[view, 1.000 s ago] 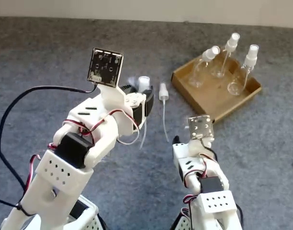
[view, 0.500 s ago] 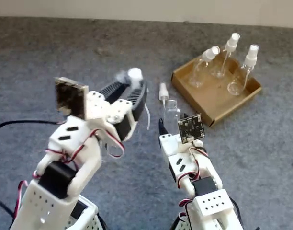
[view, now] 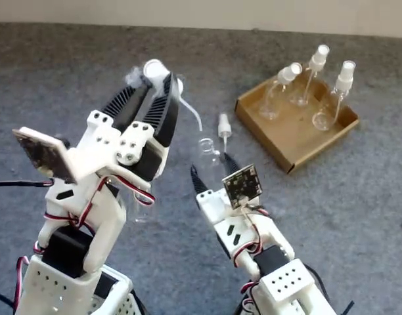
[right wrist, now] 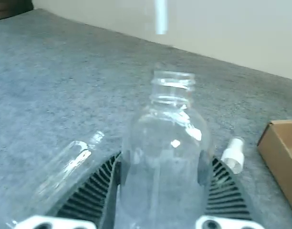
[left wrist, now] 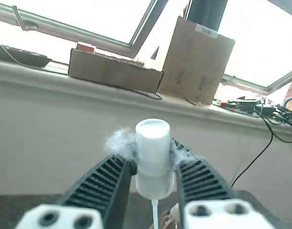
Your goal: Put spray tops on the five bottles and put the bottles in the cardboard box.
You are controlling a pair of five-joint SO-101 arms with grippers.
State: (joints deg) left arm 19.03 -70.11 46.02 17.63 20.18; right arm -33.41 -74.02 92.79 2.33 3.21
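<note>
Left jaws clamp the spray top (view: 155, 69); right jaws grip the open bottle (view: 211, 149) at its five o'clock. Centre the tube (view: 191, 113) over the neck (right wrist: 173, 83) before lowering.

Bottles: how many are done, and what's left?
Done: three capped clear bottles sit in the brown cardboard box. In hand: the left fingers hold a white spray top, the right fingers an uncapped clear bottle. Left: joining them, plus a lying bottle and loose spray top.

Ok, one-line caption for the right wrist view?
Right gripper holding an uncapped clear bottle, second bottle lying alongside, loose spray top near the cardboard box.
</note>
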